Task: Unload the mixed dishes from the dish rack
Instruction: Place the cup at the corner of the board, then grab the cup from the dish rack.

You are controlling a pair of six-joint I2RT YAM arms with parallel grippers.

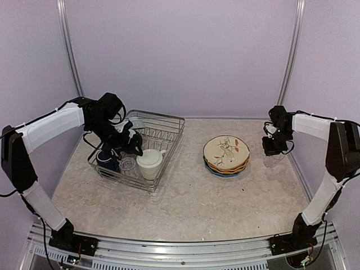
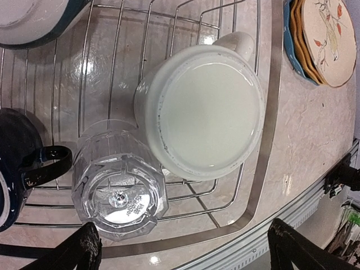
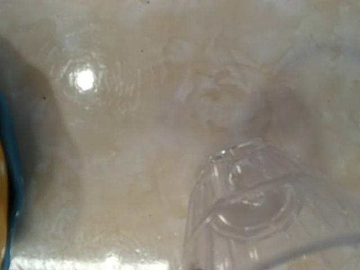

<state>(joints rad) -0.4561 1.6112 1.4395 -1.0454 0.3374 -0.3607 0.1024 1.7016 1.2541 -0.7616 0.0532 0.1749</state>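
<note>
The dish rack (image 1: 166, 130) stands at the left; its wire rim also shows in the left wrist view (image 2: 256, 185). It holds a large cream mug (image 1: 150, 163) (image 2: 202, 109), a clear glass (image 1: 128, 164) (image 2: 119, 188), a navy mug (image 1: 106, 159) (image 2: 17, 169) and a teal bowl (image 1: 136, 122) (image 2: 34, 19). My left gripper (image 1: 132, 143) (image 2: 188, 250) hangs open above the rack, with the glass by its left finger. My right gripper (image 1: 274, 147) holds a second clear glass (image 1: 274, 162) (image 3: 253, 208) low over the table at the right; its fingers are hidden.
A stack of plates (image 1: 226, 154) with the cream floral one on top sits on the table between the rack and the right gripper; its edge shows in both wrist views (image 2: 320, 39) (image 3: 11, 185). The metal rail (image 1: 180, 247) runs along the table's near edge.
</note>
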